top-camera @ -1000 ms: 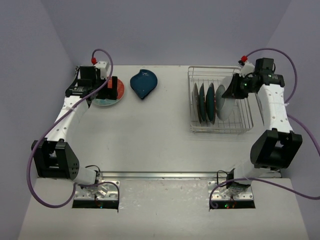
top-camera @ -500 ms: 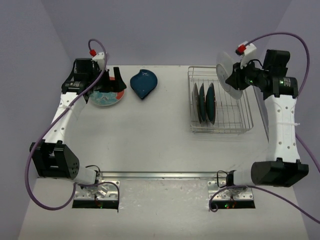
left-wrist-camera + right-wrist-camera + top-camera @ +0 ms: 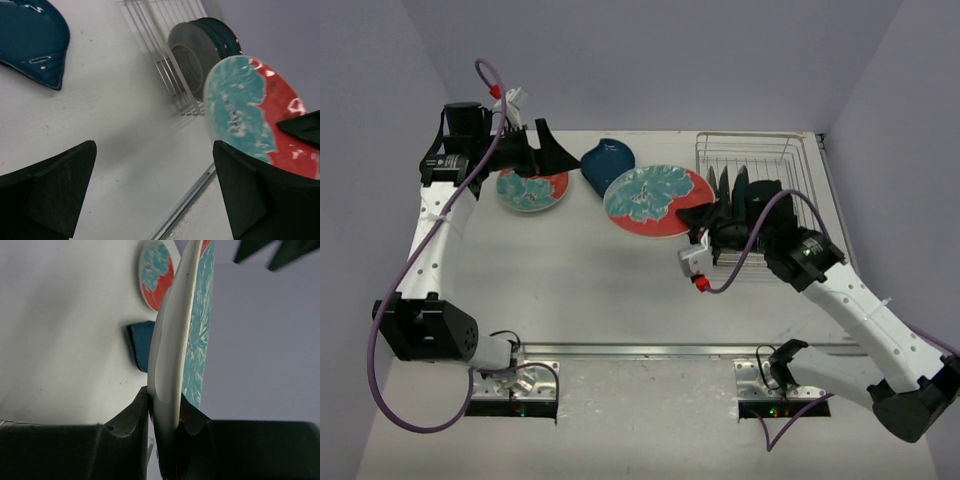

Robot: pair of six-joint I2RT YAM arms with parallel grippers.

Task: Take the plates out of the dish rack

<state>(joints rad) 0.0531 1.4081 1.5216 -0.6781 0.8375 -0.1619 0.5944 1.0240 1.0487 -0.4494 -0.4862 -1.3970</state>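
Top view, read left to right. The left gripper stands with its jaws spread wide and nothing between them, raised near the far left corner of the table.

Just below and to the near left of its fingertips lies the small teal-and-red round plate, flat and close to the table's left edge. Immediately to this claw's right lies the dark blue leaf-shaped dish, also flat.

Bare tabletop runs from both claws to the near edge.

The right gripper is closed on the rim of the large teal-and-red round plate. The plate reaches out to the claw's left, patterned face up. In the right wrist view its white rim sits edge-on between the two fingers.

From above, the plate's far rim overlaps the leaf dish. Whether they touch cannot be told.

Behind and to the right of this claw stands the dish rack, against the table's far right edge. The racked plates stand upright at its left end. The right arm covers their near parts and the rack's near left corner. The left wrist view shows a grey-backed plate with teal rims behind it; their exact count is unclear.
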